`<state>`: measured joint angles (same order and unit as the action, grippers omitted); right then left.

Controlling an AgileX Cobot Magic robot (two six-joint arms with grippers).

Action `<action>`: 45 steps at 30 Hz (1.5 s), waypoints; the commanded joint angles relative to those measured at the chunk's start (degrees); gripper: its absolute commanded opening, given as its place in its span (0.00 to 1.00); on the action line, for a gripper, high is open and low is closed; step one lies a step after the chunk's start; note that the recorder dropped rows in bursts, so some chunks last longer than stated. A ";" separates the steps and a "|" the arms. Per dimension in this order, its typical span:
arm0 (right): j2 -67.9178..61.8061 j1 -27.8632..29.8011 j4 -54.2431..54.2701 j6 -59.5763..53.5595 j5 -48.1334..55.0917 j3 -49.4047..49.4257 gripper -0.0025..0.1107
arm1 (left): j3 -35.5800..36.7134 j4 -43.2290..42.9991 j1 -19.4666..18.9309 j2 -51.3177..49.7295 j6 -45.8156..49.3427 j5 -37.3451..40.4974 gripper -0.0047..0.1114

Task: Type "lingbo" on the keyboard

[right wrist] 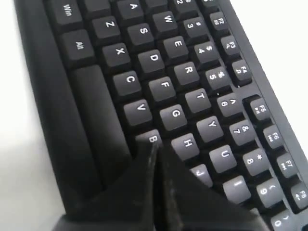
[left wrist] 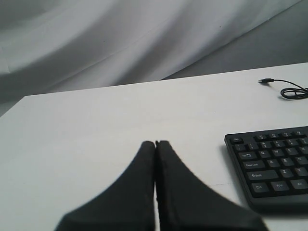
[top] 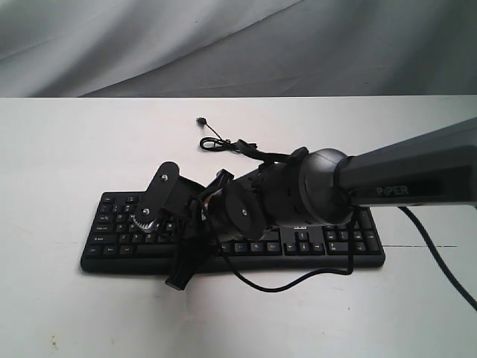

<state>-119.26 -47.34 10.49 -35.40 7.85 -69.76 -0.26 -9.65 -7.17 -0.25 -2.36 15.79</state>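
Well, the keyboard (top: 119,231) lies flat on the white desk (top: 59,164), long side facing the exterior view and its number pad at the right end. Its thin black cable (top: 223,144) curls on the desk just behind it and ends in a small plug (top: 200,121) lying loose farther back. A grey cloth (top: 223,45) hangs behind the desk.

The right arm (top: 402,171) reaches in from the right and stretches low over the middle of the keyboard, covering a good part of the keys. A second black lead (top: 283,287) sags from it over the keyboard's near edge onto the desk.

In the right wrist view, the right end effector (right wrist: 155,144) has its two fingers pressed together into one blunt point. That point sits at the B key (right wrist: 153,138), with V (right wrist: 139,108), G (right wrist: 175,114) and H (right wrist: 187,143) around it on the keyboard (right wrist: 159,62). I cannot tell whether the tip is pressing the key or just above it.

In the left wrist view, the left end effector (left wrist: 155,143) is also pressed together, holding nothing, over bare desk. It is beside the left end of the keyboard (left wrist: 274,168) and apart from it.
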 commanded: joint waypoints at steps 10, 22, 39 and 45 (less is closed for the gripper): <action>-0.05 0.87 -1.05 -0.07 -1.13 -0.04 0.02 | 0.26 0.10 0.42 0.25 -0.25 -0.57 0.04; -0.32 1.29 -1.54 -0.07 -1.08 -0.04 0.02 | 0.26 0.10 0.42 0.25 -0.25 -0.57 0.04; -0.53 1.37 -2.60 -0.07 0.37 -5.37 0.02 | 0.26 0.10 0.42 0.25 -0.25 -0.57 0.04; -2.97 0.84 -2.60 0.06 1.52 -7.73 0.02 | 0.26 0.10 0.42 0.25 -0.25 -0.57 0.04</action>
<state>-121.47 -46.28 8.30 -35.40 8.50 -76.48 -0.26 -9.65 -7.17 -0.25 -2.36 15.79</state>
